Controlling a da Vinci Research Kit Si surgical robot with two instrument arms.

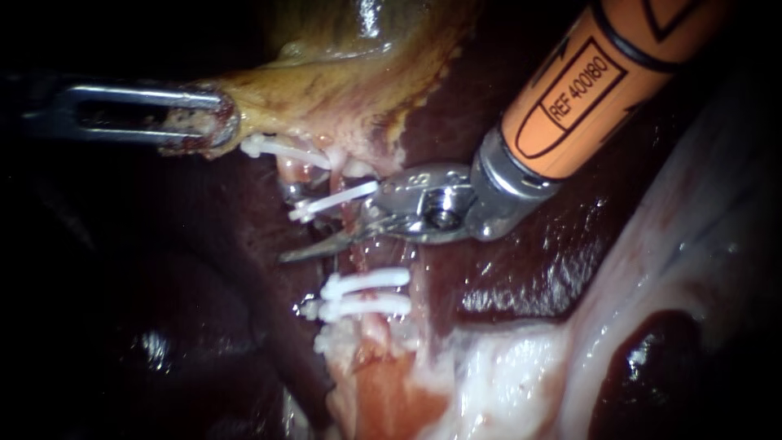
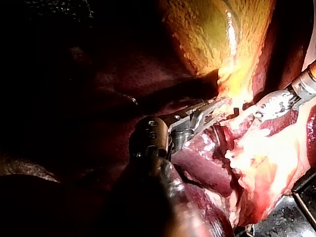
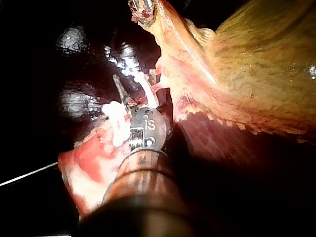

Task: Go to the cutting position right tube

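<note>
Right instrument [image 1: 314,236], its orange shaft slanting down from the upper right, had its thin blades parted and gripped nothing. The lower blade showed plainly, pointing left and slightly down. The upper one was mostly hidden behind a white clip [image 1: 334,200]. The tube [image 1: 349,218], a pinkish strand running down from the gallbladder [image 1: 342,90], passed between the blades near their root, just below that clip; whether either blade touched it could not be told. Below the blades two lower clips [image 1: 366,281] sat close together across the same tube, and a top clip [image 1: 281,149] lay against the gallbladder's pale edge. The blades thus sat in the stretch between the clip and the lower clips.

Left instrument [image 1: 191,122] lay level from the left, its slotted jaws clamped on the yellow edge of the gallbladder, which was stretched to a point there. Dark liver [image 1: 521,269] lay beneath it all.

In the left wrist view the left instrument [image 2: 210,109] held the gallbladder's bright rim, with the right instrument [image 2: 269,104] ahead of it and clear of its jaws. In the right wrist view one thin blade of the right instrument [image 3: 123,96] stuck out ahead of its metal wrist beside the white clips, and the left instrument [image 3: 143,7] was far ahead, clamped on the gallbladder's stretched tip
</note>
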